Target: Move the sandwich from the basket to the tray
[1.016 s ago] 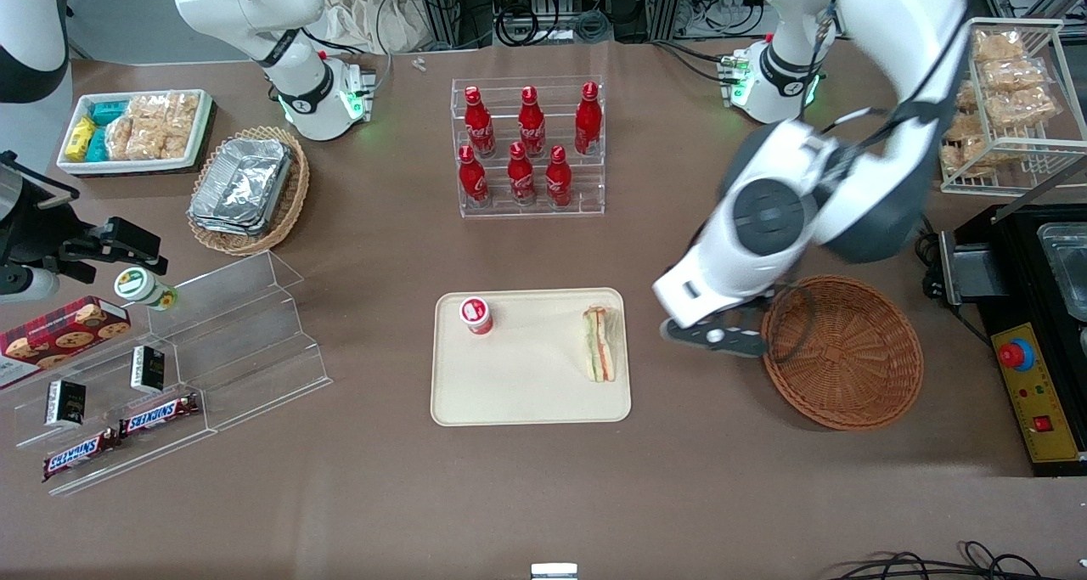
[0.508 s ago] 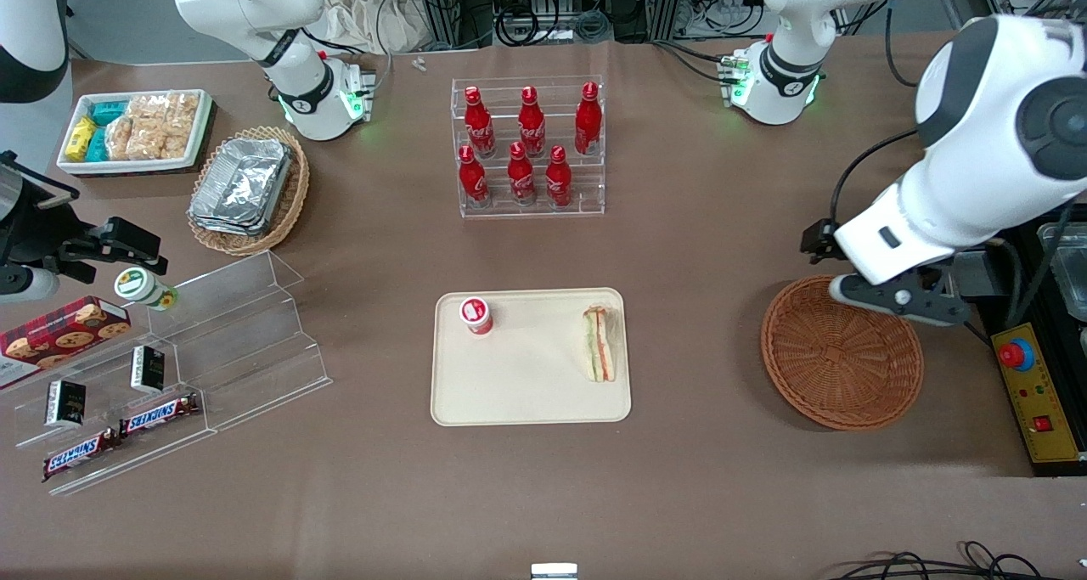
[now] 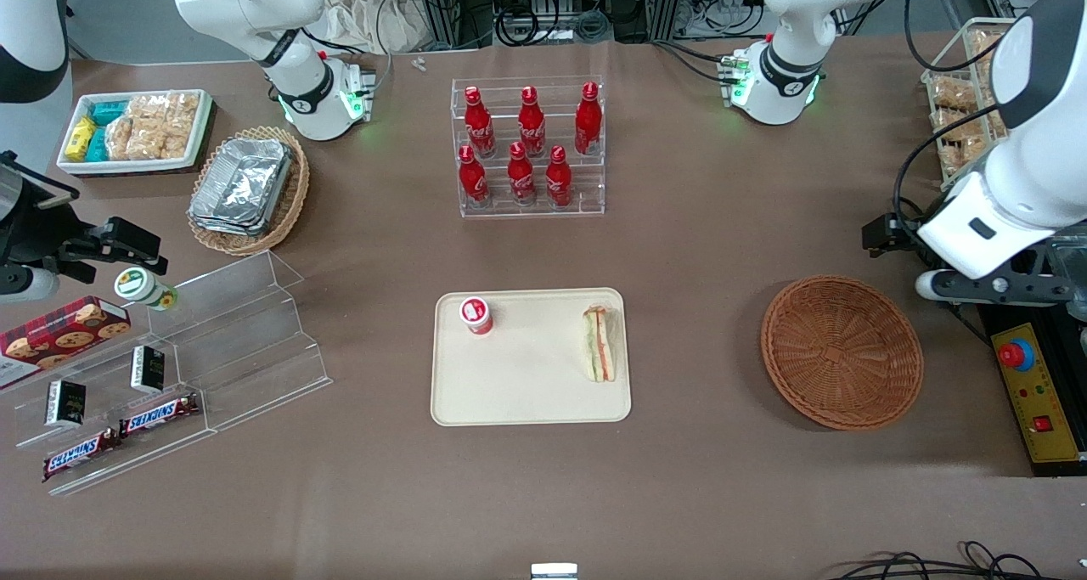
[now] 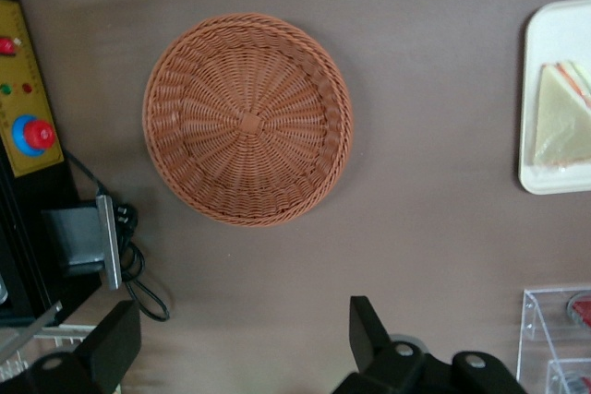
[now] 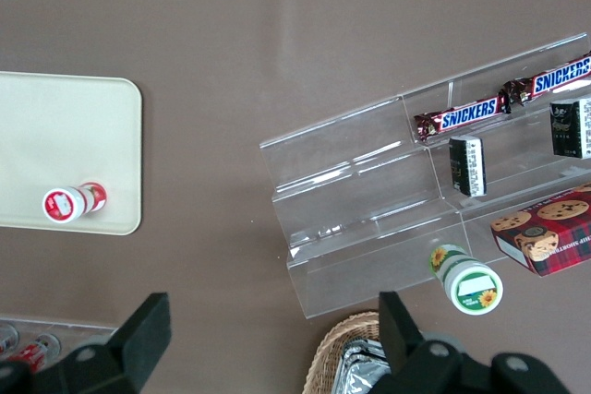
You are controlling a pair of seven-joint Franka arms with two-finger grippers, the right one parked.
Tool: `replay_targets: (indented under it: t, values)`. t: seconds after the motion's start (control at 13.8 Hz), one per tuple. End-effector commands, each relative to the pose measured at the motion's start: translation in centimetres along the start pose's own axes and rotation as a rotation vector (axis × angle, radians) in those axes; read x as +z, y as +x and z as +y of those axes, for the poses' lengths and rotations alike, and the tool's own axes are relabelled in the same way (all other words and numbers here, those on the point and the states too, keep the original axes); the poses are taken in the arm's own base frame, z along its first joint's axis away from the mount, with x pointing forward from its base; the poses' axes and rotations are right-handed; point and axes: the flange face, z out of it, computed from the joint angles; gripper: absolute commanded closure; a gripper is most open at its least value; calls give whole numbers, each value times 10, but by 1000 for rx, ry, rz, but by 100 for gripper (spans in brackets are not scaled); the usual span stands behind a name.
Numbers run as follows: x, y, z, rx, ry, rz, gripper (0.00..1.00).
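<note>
Sandwich [image 3: 599, 343] lies on the tray [image 3: 526, 402], at the edge nearest the basket [image 3: 841, 351], with a small red cup [image 3: 476, 315] at the tray's other end. Gripper [image 4: 242, 350] hangs high, fingers apart and holding nothing, past the basket toward the working arm's end of the table.

We count six red bottles [image 3: 526, 151], two Snickers bars [image 3: 119, 432], two small dark packets [image 3: 106, 385], one sandwich [image 3: 599, 343], one tray [image 3: 531, 397], two wicker baskets [image 3: 841, 352], one red-capped cup [image 3: 476, 315], and two grippers [image 4: 240, 357].
</note>
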Motion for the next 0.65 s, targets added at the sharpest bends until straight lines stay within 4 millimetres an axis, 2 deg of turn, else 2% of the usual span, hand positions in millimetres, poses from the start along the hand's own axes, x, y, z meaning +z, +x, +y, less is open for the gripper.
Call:
replay_targets:
  t: [0.0,0.44,0.51,0.58]
  values:
    - [-12,-13,-23,-75,8,8,0]
    - [-19,-23,-59,-162,-35,2,0]
    - [-21,-26,-64,-171,-48,4,0]
    - [-23,-27,-60,-164,-47,6,0]
